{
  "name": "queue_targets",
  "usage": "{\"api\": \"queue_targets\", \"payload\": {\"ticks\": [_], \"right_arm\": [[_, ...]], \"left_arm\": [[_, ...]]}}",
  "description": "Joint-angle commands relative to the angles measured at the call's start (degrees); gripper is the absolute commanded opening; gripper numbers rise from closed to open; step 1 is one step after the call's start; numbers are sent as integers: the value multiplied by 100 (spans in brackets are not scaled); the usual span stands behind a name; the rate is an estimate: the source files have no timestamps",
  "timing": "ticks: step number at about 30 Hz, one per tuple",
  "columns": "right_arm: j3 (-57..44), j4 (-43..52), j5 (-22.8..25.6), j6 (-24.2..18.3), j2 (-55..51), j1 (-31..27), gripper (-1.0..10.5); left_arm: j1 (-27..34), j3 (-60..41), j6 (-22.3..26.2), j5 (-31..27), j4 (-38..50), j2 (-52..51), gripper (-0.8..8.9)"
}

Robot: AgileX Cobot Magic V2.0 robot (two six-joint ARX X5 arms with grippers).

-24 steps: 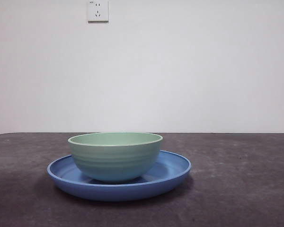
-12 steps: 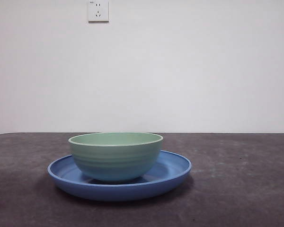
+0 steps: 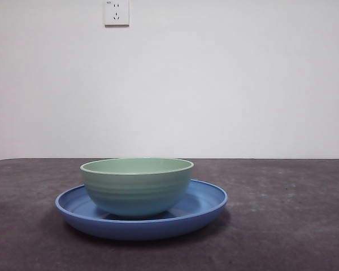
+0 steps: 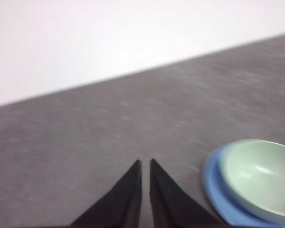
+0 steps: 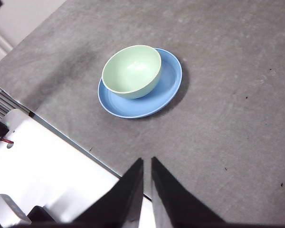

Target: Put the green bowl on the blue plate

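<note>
The green bowl (image 3: 137,186) stands upright inside the blue plate (image 3: 206,203) on the dark grey table, left of centre in the front view. It stands a little off the plate's centre. Both also show in the right wrist view, bowl (image 5: 132,71) on plate (image 5: 166,90), and in the left wrist view, bowl (image 4: 261,175) on plate (image 4: 218,190). My left gripper (image 4: 145,164) is shut and empty, above bare table beside the plate. My right gripper (image 5: 147,161) is shut and empty, high above the table's edge, well away from the plate. Neither arm shows in the front view.
A white wall with a socket (image 3: 116,12) stands behind the table. In the right wrist view the table's edge (image 5: 61,135) runs beside white robot base parts (image 5: 42,180).
The bowl and plate have shifted by a few pixels at most in the front view. No arm shows in that view, earlier or now.
</note>
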Motion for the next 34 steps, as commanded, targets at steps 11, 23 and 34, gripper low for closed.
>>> {"api": "queue_targets", "payload": {"ticks": [11, 23, 34], "right_arm": [[79, 72, 7, -44, 4, 28, 25], [79, 72, 4, -44, 4, 28, 24], [79, 72, 4, -44, 4, 28, 25]], "left_arm": [[328, -2503, -765, -1484, 1696, -1268, 27], [326, -2750, -750, -1495, 1532, -1268, 27], [326, -2750, -1029, -1506, 1401, -1270, 27]]}}
